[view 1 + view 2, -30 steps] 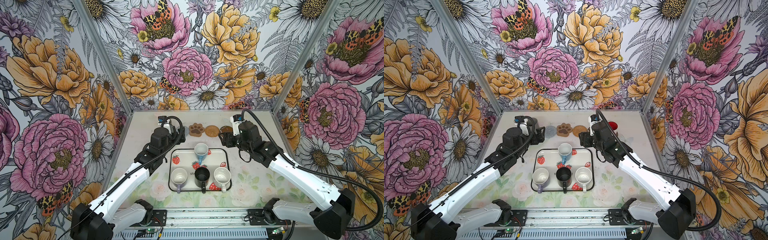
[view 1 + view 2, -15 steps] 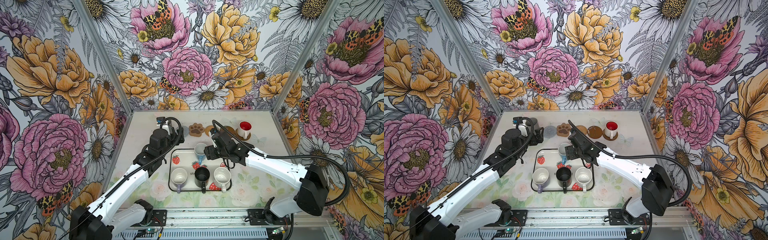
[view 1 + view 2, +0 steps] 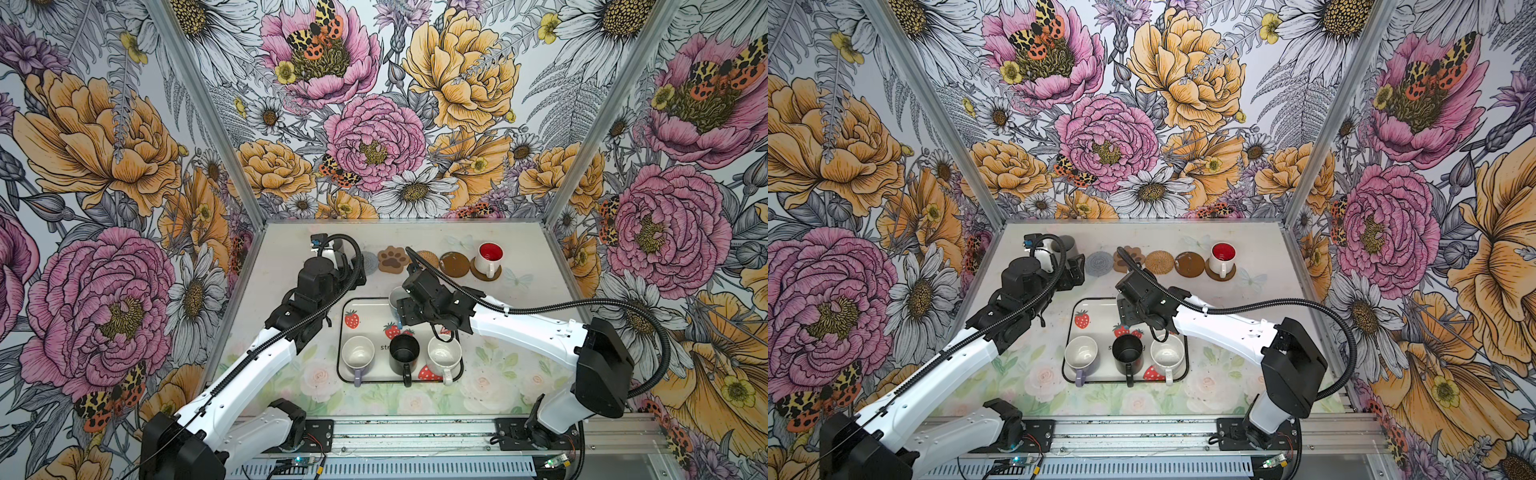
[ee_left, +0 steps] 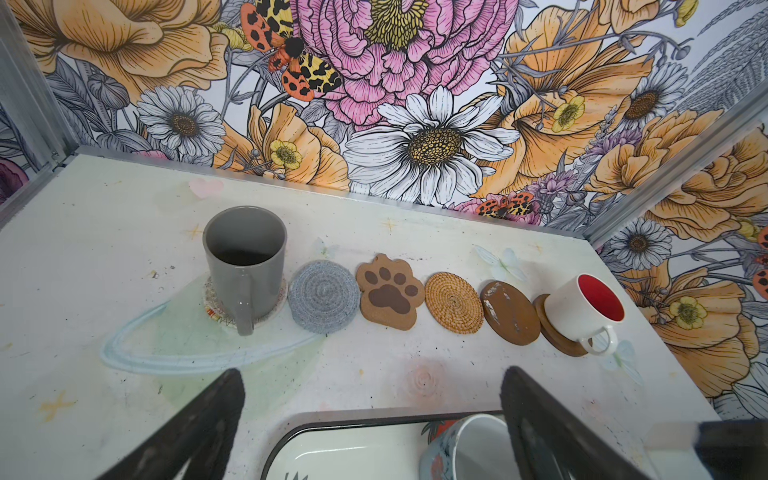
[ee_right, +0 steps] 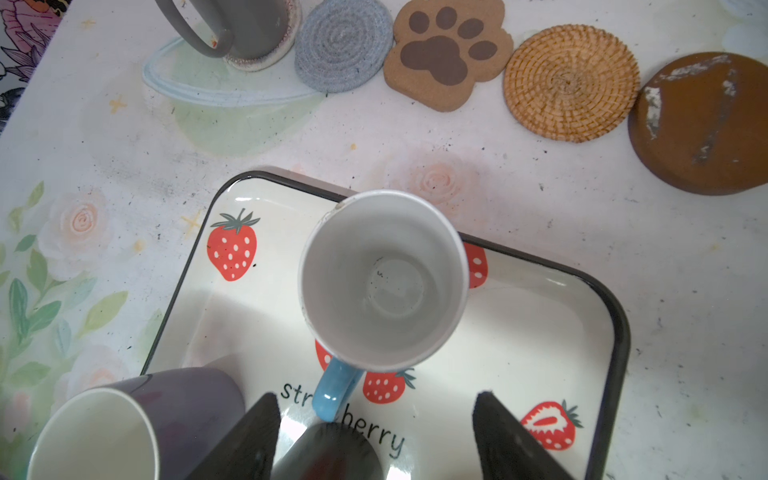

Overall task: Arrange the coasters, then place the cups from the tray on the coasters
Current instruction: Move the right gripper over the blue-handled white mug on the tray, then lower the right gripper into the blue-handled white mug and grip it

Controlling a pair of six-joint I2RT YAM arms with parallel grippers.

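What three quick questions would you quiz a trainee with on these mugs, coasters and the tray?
1. True or false: the grey mug stands on a coaster.
2. How many mugs stand on the tray? A two, B four, C six.
3. Fill in: the handle that points at the gap between the right gripper's open fingers is coloured ___.

Key
1. True.
2. B: the blue mug, lavender mug, black mug and speckled mug.
3. Blue.
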